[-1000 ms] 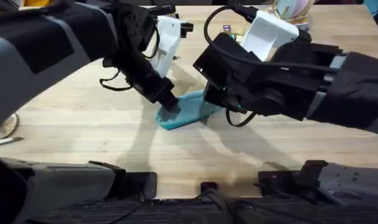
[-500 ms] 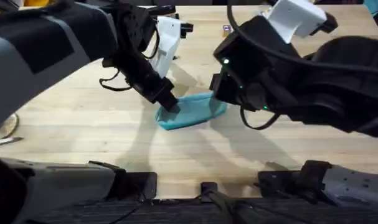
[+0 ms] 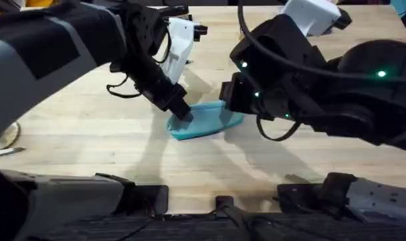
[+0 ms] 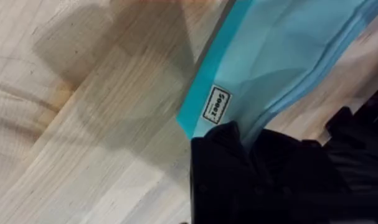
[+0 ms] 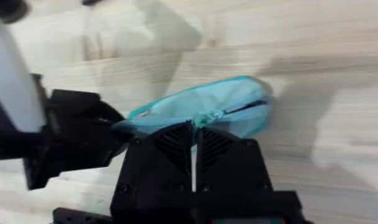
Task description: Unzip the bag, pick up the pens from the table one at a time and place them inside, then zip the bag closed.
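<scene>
Left arm reaches in from the lower left, angled down toward mid-worktop; left hand [image 3: 182, 112] clamped on the near-left end of the bag [image 3: 206, 120], its black fingers [image 4: 238, 168] pinching the teal fabric just beside a small white label [image 4: 217, 104]; right arm comes across from the lower right, big and dark under the camera, green lights on its housing; right hand [image 5: 193, 140] is at the bag's zipper line, fingers pressed together with barely a slit between them; cannot tell if the pull tab is actually between them; worktop [image 3: 89, 134] is pale plank wood with arm shadows across it; some small clutter at the far edge, too blurred to name; bag lies flat near the worktop's middle, long side running left to right, left hand at one end, right hand over the zipper [image 5: 248, 107] towards the other end.
</scene>
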Action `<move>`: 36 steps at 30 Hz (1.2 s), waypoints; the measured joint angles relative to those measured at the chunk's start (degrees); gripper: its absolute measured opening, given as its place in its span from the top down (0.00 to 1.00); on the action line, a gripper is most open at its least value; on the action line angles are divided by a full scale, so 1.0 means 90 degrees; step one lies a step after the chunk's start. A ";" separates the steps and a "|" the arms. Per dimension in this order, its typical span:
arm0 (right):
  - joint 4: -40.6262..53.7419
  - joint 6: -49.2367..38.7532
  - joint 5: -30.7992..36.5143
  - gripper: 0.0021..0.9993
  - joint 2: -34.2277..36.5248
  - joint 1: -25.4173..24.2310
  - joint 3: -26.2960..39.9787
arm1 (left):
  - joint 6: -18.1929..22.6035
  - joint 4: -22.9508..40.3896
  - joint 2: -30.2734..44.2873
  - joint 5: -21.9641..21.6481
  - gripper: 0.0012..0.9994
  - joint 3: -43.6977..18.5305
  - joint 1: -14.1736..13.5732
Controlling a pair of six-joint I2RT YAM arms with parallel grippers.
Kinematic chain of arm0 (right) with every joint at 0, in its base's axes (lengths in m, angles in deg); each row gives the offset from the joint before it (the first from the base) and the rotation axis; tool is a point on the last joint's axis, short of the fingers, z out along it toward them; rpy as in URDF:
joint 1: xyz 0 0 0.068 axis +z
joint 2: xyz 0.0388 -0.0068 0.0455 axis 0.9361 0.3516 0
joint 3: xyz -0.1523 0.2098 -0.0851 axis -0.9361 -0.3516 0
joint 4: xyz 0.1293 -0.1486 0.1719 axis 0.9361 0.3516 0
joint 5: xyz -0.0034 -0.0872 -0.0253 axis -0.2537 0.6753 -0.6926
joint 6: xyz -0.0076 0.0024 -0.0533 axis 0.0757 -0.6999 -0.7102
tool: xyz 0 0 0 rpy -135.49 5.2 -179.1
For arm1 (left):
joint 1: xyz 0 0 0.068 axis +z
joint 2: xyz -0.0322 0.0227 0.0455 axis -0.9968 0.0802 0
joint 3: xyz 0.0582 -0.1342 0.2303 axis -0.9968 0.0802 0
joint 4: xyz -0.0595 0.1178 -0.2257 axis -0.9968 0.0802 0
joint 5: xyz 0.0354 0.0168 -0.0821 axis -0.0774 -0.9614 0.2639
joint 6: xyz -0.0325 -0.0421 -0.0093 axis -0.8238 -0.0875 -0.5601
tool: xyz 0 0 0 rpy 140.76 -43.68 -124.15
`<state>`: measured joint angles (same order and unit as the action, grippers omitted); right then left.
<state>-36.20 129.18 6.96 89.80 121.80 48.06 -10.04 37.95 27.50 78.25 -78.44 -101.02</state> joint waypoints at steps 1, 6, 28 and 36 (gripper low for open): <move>-0.0067 -0.0005 -0.0028 0.97 0.0003 0.0025 0.0000 | 0.0000 0.0004 0.0001 -0.0010 0.96 -0.0002 0.0000; -0.0482 -0.0116 -0.0276 0.97 0.0190 0.0206 0.0000 | -0.0001 0.0005 -0.0001 -0.0046 0.96 0.0001 0.0000; -0.2295 -0.1306 -0.1710 0.97 0.1001 0.0667 -0.0050 | 0.0024 -0.0050 0.0000 -0.0406 0.96 -0.0002 0.0121; -0.2854 -0.2123 -0.2861 0.97 0.1000 0.0874 -0.0022 | 0.0024 -0.0073 -0.0001 -0.0318 0.96 -0.0004 0.0036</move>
<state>-61.89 110.08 -18.78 98.80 129.66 47.86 -9.82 37.29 27.50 75.38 -78.48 -100.69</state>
